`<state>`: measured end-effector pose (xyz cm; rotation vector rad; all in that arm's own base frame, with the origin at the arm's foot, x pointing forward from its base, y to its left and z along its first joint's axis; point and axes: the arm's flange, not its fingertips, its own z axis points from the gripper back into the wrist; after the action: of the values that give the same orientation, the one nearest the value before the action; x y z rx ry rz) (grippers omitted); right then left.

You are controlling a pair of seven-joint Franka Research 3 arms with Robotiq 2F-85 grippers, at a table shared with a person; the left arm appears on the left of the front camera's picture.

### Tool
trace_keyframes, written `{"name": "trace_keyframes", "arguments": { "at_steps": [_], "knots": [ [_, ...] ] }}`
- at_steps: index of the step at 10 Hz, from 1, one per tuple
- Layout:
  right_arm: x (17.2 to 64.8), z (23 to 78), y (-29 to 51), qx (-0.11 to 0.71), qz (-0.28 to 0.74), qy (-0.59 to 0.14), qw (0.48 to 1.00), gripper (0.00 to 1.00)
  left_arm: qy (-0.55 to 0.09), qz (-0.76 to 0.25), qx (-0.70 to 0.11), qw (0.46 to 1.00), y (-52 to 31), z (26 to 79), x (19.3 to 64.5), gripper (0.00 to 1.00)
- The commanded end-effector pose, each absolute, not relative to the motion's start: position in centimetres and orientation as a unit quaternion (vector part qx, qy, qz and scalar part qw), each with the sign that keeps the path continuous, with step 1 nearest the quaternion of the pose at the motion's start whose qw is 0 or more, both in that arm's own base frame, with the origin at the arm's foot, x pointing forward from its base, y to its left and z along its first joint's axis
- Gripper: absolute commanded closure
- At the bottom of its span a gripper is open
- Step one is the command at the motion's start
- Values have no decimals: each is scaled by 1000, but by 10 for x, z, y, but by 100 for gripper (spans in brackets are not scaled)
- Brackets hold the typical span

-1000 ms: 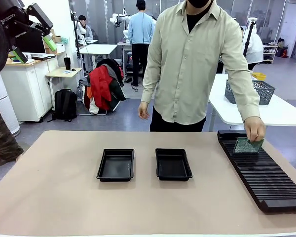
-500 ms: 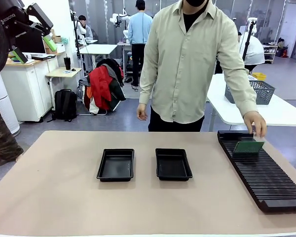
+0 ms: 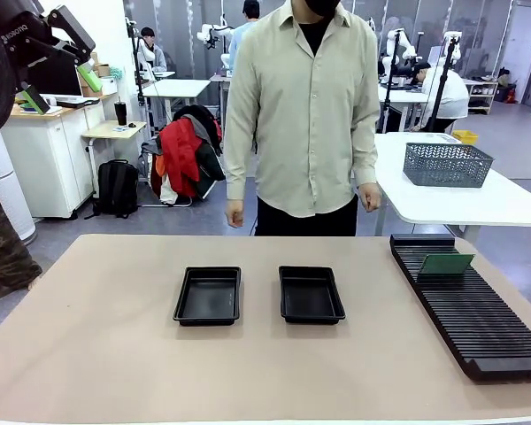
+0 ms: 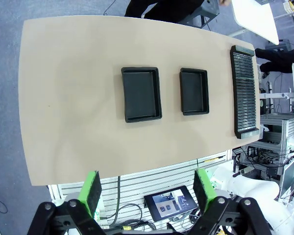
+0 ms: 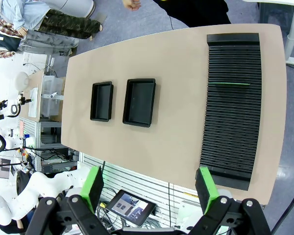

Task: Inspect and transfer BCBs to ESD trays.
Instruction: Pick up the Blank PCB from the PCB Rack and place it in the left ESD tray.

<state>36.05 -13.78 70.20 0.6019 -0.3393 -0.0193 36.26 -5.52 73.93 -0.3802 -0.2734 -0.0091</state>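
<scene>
Thin flat green circuit board [image 5: 229,84] upright in long black slotted rack [image 5: 230,147], far below right gripper [image 5: 148,169]; left gripper [image 4: 147,172] equally high; both jaws apart.

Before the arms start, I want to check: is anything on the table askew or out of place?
Nothing stands out. The BCB stands on edge in a slot of the rack; both ESD trays lie flat and empty.

BCB [image 3: 445,263] lower edge hidden in rack [image 3: 478,319], rack corner cropped right
</scene>
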Motion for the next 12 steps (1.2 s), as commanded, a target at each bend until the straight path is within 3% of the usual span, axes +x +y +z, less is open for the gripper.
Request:
{"name": "trace_keyframes", "arguments": {
  "at_steps": [1, 5, 9, 12],
  "knots": [
    [361, 702, -138, 295, -9, -166, 941, 0, -137, -5, -188, 972, -56, 740, 361, 0],
    [378, 690, -135, 254, 12, -192, 948, 0, -137, -5, -188, 972, -56, 740, 361, 0],
    [407, 653, -119, 135, 152, -209, 957, 0, -137, -5, -188, 972, -56, 740, 361, 0],
    [430, 626, -104, 38, 294, -198, 934, 0, -137, -5, -188, 972, -56, 740, 361, 0]
  ]
}}
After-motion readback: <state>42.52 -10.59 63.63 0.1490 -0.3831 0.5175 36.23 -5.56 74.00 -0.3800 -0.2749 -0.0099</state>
